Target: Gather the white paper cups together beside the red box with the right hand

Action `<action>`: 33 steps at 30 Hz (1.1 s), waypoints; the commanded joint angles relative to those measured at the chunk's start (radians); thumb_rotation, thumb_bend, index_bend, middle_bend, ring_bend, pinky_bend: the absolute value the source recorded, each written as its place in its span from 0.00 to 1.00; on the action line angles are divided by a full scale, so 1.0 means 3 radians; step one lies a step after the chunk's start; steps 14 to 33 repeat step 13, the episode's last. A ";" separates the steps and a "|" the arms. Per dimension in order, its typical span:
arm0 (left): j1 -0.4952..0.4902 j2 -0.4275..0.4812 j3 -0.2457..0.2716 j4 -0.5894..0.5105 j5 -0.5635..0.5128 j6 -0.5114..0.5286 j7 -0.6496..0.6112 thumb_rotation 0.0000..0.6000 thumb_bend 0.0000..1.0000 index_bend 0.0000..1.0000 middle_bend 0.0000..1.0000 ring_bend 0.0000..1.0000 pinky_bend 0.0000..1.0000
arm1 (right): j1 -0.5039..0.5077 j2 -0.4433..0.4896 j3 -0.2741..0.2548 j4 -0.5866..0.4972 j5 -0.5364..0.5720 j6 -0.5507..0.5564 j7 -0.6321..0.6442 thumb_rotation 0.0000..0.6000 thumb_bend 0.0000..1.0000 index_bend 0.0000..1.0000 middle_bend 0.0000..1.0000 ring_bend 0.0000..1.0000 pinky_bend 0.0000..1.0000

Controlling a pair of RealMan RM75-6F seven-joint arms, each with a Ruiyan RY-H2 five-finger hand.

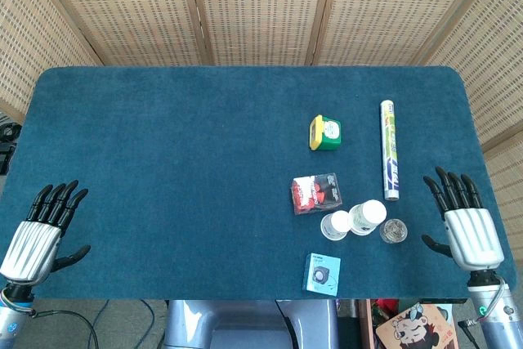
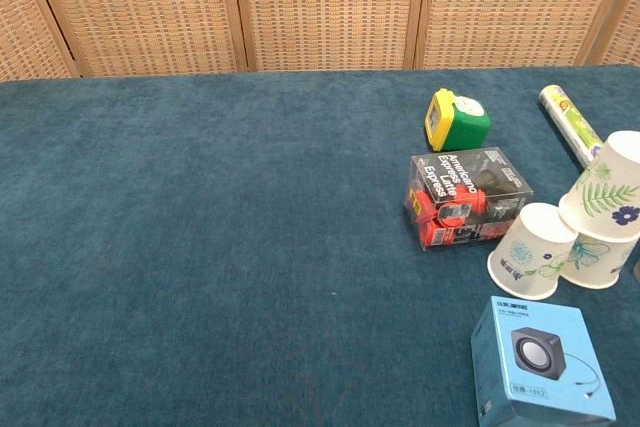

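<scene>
Head view puts the cups (image 1: 351,221), touching just right of the red box (image 1: 315,193), well left of the right hand (image 1: 466,230), which is spread and empty.

right hand (image 1: 471,233) flat, fingers spread, holding nothing; the white paper cups (image 1: 351,221) sit well to its left, beside the red box (image 1: 315,193).

Blue table cloth (image 1: 163,161) covering the table. Yellow-green tape measure (image 1: 324,133) lying mid-right. Long printed tube (image 1: 389,149) lying lengthwise to its right. Blue speaker box (image 1: 322,273) sitting at the near edge. Small round grey object (image 1: 393,230) resting below the tube. Wicker screen (image 1: 261,6) standing behind.
</scene>
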 commanded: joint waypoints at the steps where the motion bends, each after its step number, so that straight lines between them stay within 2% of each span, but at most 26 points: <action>1: -0.0014 -0.0006 -0.0018 0.0023 -0.0042 -0.0028 -0.0030 1.00 0.18 0.00 0.00 0.00 0.00 | -0.0172 -0.0169 -0.0039 0.0197 -0.0169 0.0091 0.0163 1.00 0.12 0.07 0.00 0.00 0.00; 13: -0.0024 -0.0019 -0.0028 0.0058 -0.0059 -0.0032 -0.0069 1.00 0.18 0.00 0.00 0.00 0.00 | -0.0298 -0.0302 0.0058 0.0320 -0.0330 0.0057 0.0159 1.00 0.12 0.07 0.00 0.00 0.00; 33: -0.0024 -0.0019 -0.0028 0.0058 -0.0059 -0.0032 -0.0069 1.00 0.18 0.00 0.00 0.00 0.00 | -0.0298 -0.0302 0.0058 0.0320 -0.0330 0.0057 0.0159 1.00 0.12 0.07 0.00 0.00 0.00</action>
